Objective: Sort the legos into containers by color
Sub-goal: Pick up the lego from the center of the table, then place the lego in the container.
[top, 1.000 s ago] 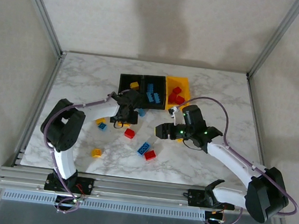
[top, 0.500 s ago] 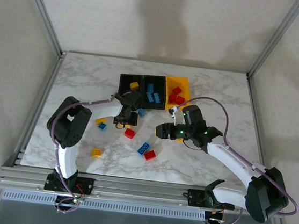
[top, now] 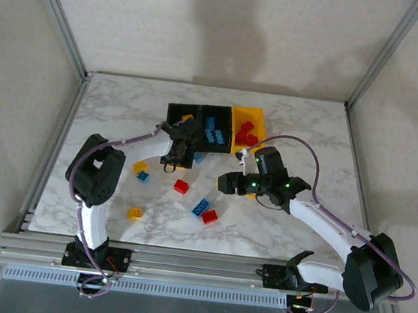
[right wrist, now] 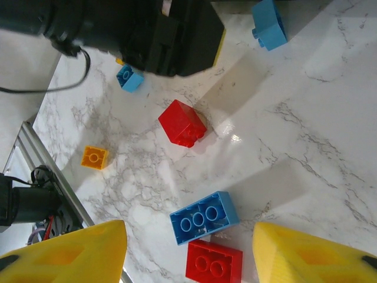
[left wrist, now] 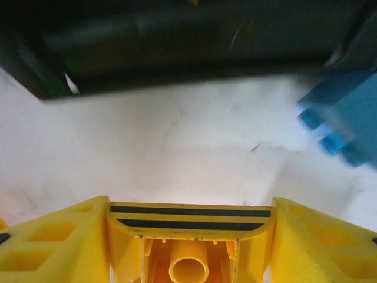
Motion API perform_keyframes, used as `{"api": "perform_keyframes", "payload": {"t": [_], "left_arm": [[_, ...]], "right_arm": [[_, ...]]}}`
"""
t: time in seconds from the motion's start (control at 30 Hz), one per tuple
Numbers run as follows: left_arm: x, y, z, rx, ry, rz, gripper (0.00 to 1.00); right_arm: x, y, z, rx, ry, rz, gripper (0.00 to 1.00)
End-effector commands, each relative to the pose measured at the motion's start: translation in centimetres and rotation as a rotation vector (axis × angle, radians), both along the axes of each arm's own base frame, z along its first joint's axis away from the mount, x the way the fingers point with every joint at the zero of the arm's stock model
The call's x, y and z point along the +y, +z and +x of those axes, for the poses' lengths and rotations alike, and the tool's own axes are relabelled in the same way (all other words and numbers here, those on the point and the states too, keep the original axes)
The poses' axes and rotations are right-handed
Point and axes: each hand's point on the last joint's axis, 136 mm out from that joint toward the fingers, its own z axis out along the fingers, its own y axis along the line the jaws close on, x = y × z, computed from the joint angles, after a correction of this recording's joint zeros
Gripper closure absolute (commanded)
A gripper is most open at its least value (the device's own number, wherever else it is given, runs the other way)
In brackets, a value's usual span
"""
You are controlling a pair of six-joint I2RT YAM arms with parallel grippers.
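Note:
Three joined containers stand at the back: a left black bin (top: 174, 115), a middle black bin (top: 215, 112) with blue legos and a yellow-orange bin (top: 257, 117) with red ones. My left gripper (top: 182, 144) hovers just in front of the left black bin (left wrist: 177, 41), shut on a yellow lego (left wrist: 188, 259) whose hollow underside shows between the fingers. My right gripper (right wrist: 189, 236) is open above a blue lego (right wrist: 203, 217) and a red lego (right wrist: 213, 262) lying side by side on the table. In the top view the right gripper (top: 221, 182) sits right of centre.
Loose legos lie on the marble table: red (top: 181, 187), blue (top: 197, 157), yellow (top: 135, 213), and a yellow and blue pair (top: 141, 171). A blue lego (left wrist: 347, 124) lies right of my left gripper. The left arm's black wrist (right wrist: 171, 35) is just beyond the red lego (right wrist: 182, 122).
My left gripper has closed on the yellow lego. The right gripper has hardly moved.

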Motion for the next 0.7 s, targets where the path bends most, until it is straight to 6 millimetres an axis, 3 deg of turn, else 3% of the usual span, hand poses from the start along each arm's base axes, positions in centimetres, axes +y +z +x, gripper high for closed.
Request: {"api": "perform_keyframes", "payload": {"t": [0.0,0.23,0.43,0.67], "left_arm": [[1.1,4.4,1.7,-0.069,-0.059,0.085,0.47],[0.8,8.2,5.6,-0.144,-0.183,0.219,0.47],[0.5,8.5,7.9,-0.151,-0.292,0.309,0.46],[1.5,7.7,10.3,-0.148,-0.269,0.289,0.46]], "right_arm": [[0.5,0.7,0.4,-0.032,0.007,0.015,0.42],[0.2,0.7,0.2,-0.026,-0.005,0.018,0.42],[0.3,0.6,0.1,-0.011,-0.015,0.035,0.43],[0.2,0.4,0.1,-0.001,-0.019,0.029,0.43]]}}
